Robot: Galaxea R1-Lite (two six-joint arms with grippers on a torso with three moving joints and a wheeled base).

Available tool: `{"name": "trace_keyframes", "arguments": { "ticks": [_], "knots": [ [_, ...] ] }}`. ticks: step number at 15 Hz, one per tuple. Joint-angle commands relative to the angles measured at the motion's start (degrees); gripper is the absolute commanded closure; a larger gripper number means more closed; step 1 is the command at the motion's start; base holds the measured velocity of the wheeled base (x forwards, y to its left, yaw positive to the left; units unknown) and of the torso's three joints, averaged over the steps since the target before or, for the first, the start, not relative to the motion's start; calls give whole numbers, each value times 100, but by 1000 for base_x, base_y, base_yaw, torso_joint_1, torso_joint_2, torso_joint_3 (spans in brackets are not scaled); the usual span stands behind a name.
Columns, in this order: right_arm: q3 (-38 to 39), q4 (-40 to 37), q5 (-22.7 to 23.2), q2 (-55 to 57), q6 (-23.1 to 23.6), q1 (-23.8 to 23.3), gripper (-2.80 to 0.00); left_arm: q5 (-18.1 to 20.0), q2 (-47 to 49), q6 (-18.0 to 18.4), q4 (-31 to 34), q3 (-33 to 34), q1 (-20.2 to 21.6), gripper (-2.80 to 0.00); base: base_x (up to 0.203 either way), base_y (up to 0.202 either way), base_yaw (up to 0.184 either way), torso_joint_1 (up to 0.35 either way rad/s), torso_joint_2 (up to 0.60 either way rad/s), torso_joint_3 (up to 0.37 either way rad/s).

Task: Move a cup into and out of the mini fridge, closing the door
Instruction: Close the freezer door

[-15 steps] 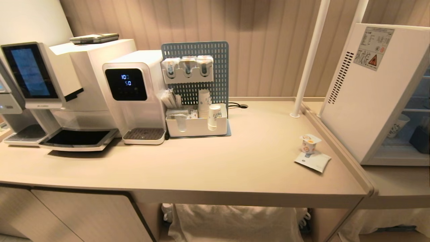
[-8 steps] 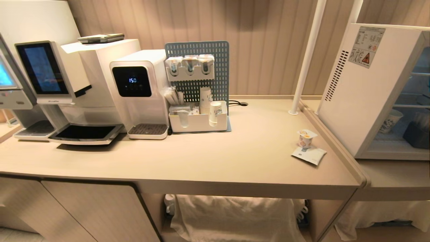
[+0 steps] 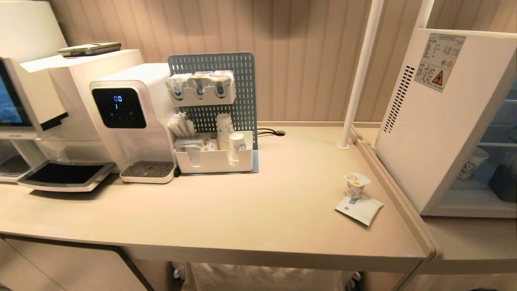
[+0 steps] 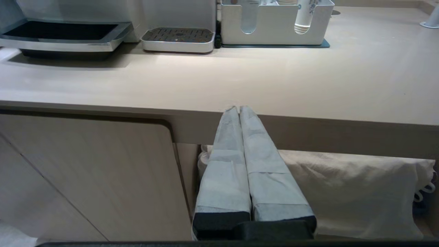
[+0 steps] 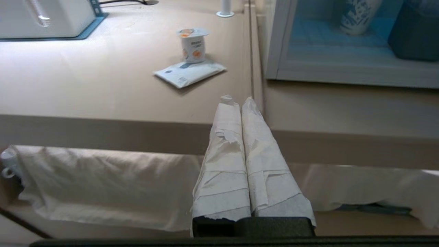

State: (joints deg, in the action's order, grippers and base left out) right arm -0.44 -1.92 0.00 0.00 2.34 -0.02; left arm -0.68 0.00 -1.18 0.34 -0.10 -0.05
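The cup (image 3: 355,185) (image 5: 193,45), small and white with an orange label, stands on the counter (image 3: 242,210) near its right edge, on the corner of a flat white packet (image 3: 359,208). The mini fridge (image 3: 436,121) stands to its right on a lower shelf, side panel toward me. Its lit inside (image 5: 329,41) holds a patterned paper cup (image 3: 472,161). The door cannot be made out. My left gripper (image 4: 239,108) and right gripper (image 5: 236,99), both wrapped in white tape, are shut and empty below the counter's front edge. Neither shows in the head view.
A coffee machine (image 3: 44,101), a water dispenser (image 3: 129,117) and a pegboard organiser (image 3: 214,153) with paper cups line the back left. A white pole (image 3: 357,76) rises between counter and fridge. A raised lip (image 3: 387,190) borders the counter's right side. White cloth (image 5: 103,185) hangs underneath.
The whole head view has shifted, first right and up, then left and down, so the camera moved. The cup, packet and fridge keep their places on the counter. The dispenser's display digits changed.
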Motion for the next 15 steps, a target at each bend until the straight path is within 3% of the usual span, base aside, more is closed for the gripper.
{"name": "trace_keyframes", "arguments": {
  "ticks": [1, 15],
  "knots": [
    [0, -1, 0, 9, 3, -6, 0, -2, 9, -5, 5, 1, -4, 0, 154, -190, 2, -2, 3, -2],
    [0, -19, 0, 9, 30, -6, 0, -2, 9, -5, 1, 1, -4, 0, -21, -159, 3, 3, 2, 2]
  ]
}}
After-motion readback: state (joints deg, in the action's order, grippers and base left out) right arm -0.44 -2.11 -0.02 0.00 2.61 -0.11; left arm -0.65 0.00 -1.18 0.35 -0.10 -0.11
